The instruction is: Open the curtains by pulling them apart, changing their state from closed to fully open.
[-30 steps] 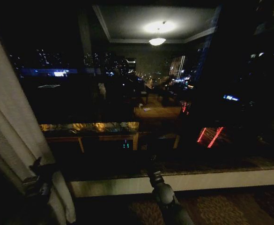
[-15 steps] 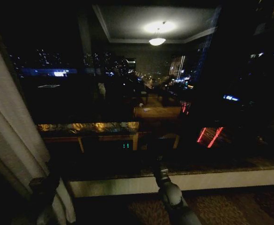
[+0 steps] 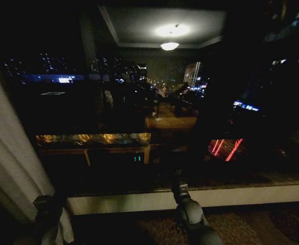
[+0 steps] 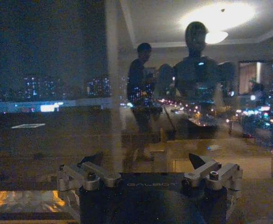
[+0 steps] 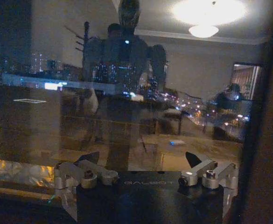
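Cream-white pleated curtain (image 3: 11, 168), dark patterned carpet (image 3: 251, 224), pale sill (image 3: 241, 196).

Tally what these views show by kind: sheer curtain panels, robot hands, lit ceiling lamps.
Sheer curtain panel: 1
Robot hands: 2, left hand and right hand
Lit ceiling lamp, reflected in the glass: 1
Total: 4

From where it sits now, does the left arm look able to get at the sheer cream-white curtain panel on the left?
Probably yes. The left gripper sits low, right against the sheer cream-white curtain panel at the window's left edge, with nothing between them. Its fingers are spread open.
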Available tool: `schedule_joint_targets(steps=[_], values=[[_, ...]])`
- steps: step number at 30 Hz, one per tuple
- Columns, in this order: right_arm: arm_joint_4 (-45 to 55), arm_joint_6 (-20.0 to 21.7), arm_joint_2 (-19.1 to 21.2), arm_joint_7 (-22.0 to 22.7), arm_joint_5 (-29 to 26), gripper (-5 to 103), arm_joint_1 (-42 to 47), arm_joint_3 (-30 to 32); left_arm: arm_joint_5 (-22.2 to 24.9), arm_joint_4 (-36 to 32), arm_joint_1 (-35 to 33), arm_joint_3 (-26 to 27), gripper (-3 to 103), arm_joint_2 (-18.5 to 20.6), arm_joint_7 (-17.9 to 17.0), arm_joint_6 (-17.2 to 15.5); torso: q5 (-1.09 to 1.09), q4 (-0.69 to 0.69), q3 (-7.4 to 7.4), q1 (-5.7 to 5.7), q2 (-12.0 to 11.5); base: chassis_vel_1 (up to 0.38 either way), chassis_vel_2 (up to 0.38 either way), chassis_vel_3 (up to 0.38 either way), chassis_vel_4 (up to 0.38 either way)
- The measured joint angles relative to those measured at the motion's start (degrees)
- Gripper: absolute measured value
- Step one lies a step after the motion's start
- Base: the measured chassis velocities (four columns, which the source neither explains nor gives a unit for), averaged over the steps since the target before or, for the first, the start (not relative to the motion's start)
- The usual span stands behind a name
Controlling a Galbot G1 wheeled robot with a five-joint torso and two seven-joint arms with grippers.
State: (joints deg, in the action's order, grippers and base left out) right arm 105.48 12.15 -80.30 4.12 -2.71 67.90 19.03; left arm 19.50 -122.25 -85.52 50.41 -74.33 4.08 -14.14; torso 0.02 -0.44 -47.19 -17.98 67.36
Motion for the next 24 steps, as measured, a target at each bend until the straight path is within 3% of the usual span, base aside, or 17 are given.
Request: schedule_joint_targets(steps=[24], values=[[1.54,-0.21,0.67,-0.07,-0.23,100,1.29,4.08,-1.05,-0.67,-0.91,-0.06,100,-0.87,1.28,0.69,-0.01,0.0,0.0,0.0,0.0,-0.349,-0.335,0.343,0.352]])
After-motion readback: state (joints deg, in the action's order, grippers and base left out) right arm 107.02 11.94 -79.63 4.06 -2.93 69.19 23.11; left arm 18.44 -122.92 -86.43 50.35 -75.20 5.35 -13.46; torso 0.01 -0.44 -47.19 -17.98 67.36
